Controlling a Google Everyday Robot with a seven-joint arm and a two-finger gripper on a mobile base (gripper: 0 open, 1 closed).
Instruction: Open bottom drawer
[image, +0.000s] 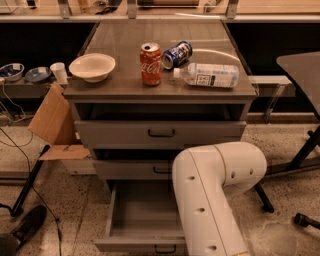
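Speckled floor (75, 210), grey cabinet (160, 93), bottom drawer (142, 212) out; end effector out of view beyond white arm (210, 200), state unknowable.

The place looks like a robotics test lab set up in an office-like room. A thick white robot arm (215, 195) fills the foreground; its tool is out of view, somewhere past the arm's lower end. Farther from the tool stands a grey table (125, 45) with drawers, carrying props rather than a meal: a bowl (92, 66), a red can (150, 63), a blue can (177, 54) on its side and a lying bottle (212, 75). Loose cables (15, 135), a cardboard flap (50, 120) and a shoe (27, 226) lie on the speckled floor (60, 200), and a dark desk (302, 70) stands off to one side.
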